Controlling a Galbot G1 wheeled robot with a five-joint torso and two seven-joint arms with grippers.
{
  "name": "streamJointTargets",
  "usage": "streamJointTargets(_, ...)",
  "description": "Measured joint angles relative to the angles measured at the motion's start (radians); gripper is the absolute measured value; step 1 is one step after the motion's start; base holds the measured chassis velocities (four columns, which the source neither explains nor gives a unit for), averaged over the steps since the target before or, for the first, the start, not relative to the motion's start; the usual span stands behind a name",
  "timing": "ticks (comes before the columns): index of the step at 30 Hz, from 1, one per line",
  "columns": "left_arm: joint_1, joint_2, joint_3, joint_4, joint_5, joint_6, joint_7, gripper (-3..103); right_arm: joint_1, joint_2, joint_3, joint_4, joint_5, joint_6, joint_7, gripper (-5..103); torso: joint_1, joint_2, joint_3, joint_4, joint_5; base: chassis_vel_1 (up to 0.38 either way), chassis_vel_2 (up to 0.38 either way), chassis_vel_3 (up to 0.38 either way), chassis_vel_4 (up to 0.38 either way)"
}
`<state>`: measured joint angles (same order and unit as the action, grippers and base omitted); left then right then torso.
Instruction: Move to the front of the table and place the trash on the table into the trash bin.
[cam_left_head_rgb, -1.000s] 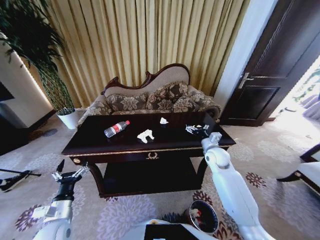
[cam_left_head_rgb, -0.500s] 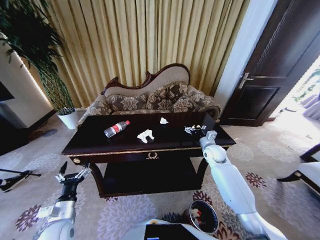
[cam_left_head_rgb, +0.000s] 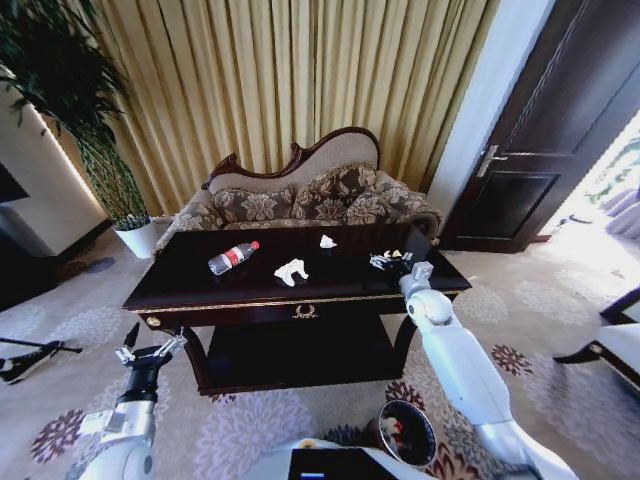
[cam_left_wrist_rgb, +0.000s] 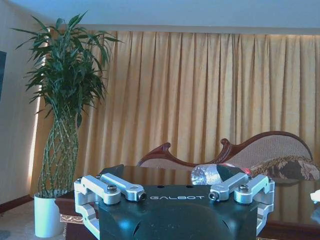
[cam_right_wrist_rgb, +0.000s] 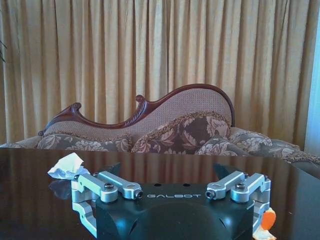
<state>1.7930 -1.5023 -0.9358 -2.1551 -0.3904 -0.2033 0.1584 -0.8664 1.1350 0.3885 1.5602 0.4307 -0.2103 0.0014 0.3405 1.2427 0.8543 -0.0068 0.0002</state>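
Observation:
On the dark glossy table (cam_left_head_rgb: 200, 285) lies a clear bottle (cam_left_head_rgb: 233, 257) with a red label, also seen past my left gripper (cam_left_wrist_rgb: 170, 172) as the bottle (cam_left_wrist_rgb: 210, 174). A crumpled white paper (cam_left_head_rgb: 291, 270) rests mid-table and a smaller one (cam_left_head_rgb: 327, 241) lies farther back, seen again as the white scrap (cam_right_wrist_rgb: 66, 166). My right gripper (cam_left_head_rgb: 385, 261) hovers open low over the table's right end, right beside a small orange scrap (cam_right_wrist_rgb: 267, 222). My left gripper (cam_left_head_rgb: 148, 349) stands open, below and in front of the table's left corner. The dark round trash bin (cam_left_head_rgb: 405, 432) sits on the carpet at the front right.
A patterned sofa (cam_left_head_rgb: 300, 200) and gold curtains stand behind the table. A tall plant in a white pot (cam_left_head_rgb: 137, 238) is at the back left. A dark door (cam_left_head_rgb: 540, 130) is on the right, and a chair edge (cam_left_head_rgb: 615, 345) at far right.
My right gripper has edged a little leftward over the table's right end. The left arm has shifted only slightly. The trash has not moved.

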Motion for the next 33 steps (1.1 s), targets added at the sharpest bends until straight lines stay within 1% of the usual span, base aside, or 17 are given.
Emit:
streamJointTargets(12,0.017,-0.017,-0.015,0.003,-0.003,-0.025,0.019,100,-0.007,0.006,-0.002,-0.003,-0.009,-0.003,0.002,100,0.0,0.0,0.0,-0.0002,-0.0001,0.0,0.0,0.0,0.0)
streamJointTargets(21,0.025,-0.023,-0.024,-0.005,-0.006,-0.031,0.024,100,0.003,0.016,-0.002,-0.028,-0.017,-0.004,0.005,100,0.0,0.0,0.0,-0.0001,0.0,0.0,0.0,0.0,0.0)
streamJointTargets(33,0.025,-0.023,-0.033,0.02,-0.014,-0.044,0.035,100,0.006,-0.006,0.02,-0.046,-0.014,-0.004,0.004,100,0.0,0.0,0.0,-0.0002,0.0,0.0,0.0,0.0,0.0)
